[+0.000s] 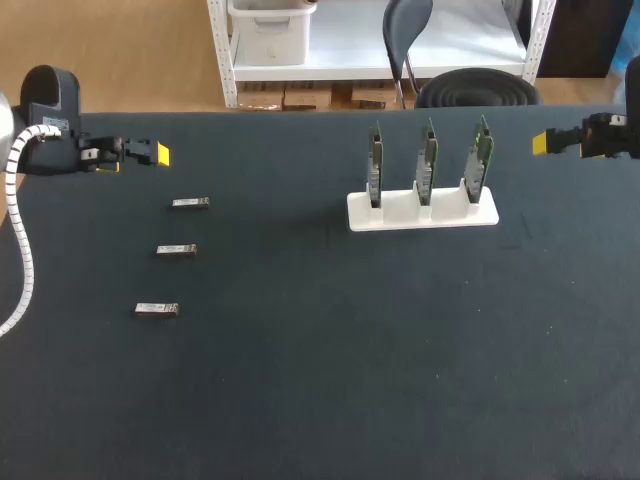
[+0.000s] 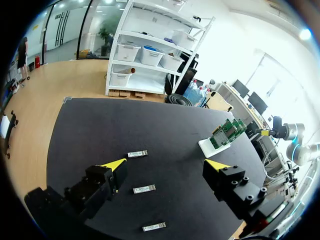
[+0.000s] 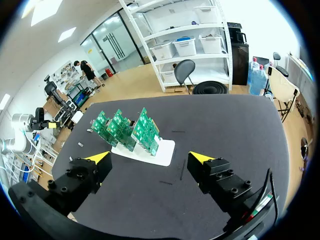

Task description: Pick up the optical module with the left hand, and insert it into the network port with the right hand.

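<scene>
One table (image 1: 320, 380), dark-topped, bearing all that follows.

Three small silver modules lie flat in a slanting row along the table's left side, well apart from both grippers:
- the nearest optical module (image 1: 156, 309), closest to the left edge;
- the middle optical module (image 1: 176, 250), just beyond it;
- the farthest optical module (image 1: 190, 202), toward the far edge.

One white holder (image 1: 422, 212) sits right of centre, toward the far edge. Three green network cards (image 1: 428, 160) stand upright in it, side by side.

The left gripper (image 2: 166, 165) hovers at the far left corner, yellow-tipped fingers spread wide.

The right gripper (image 3: 150, 158) hovers at the far right corner, fingers likewise spread wide, with the holder ahead of it.
</scene>
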Motion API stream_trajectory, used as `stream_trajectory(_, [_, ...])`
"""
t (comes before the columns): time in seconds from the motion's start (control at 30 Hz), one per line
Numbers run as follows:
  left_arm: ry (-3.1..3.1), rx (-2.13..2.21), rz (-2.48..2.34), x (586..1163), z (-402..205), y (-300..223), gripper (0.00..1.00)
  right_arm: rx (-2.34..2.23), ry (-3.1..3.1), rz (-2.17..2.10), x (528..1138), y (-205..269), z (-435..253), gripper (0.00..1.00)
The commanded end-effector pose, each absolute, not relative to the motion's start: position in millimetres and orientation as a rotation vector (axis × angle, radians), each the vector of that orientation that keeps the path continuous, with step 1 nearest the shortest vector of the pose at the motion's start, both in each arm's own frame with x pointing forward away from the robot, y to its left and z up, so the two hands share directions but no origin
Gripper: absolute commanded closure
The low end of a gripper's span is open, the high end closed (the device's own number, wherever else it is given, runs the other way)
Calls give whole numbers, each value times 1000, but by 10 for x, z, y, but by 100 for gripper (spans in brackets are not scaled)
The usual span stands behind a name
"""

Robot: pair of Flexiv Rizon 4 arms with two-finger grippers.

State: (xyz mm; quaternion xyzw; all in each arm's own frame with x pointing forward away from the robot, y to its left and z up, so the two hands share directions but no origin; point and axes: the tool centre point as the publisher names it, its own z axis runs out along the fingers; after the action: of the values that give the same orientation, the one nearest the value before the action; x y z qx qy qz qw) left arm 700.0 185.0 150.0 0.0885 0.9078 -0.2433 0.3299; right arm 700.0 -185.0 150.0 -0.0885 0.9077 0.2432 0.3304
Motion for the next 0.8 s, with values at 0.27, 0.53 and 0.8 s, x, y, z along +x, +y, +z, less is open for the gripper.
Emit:
stream_trajectory(0.27, [2374, 231, -636, 7000, 1500, 1850, 0, -231, 2374, 636, 7000, -1851, 1500, 0])
stream_trajectory(0.53, [2374, 231, -636, 7000, 1500, 1850, 0, -231, 2374, 636, 7000, -1851, 1500, 0])
stream_trajectory(0.8, [2350, 484, -558, 7138, 1450, 1905, 0, -231, 2374, 636, 7000, -1851, 1500, 0])
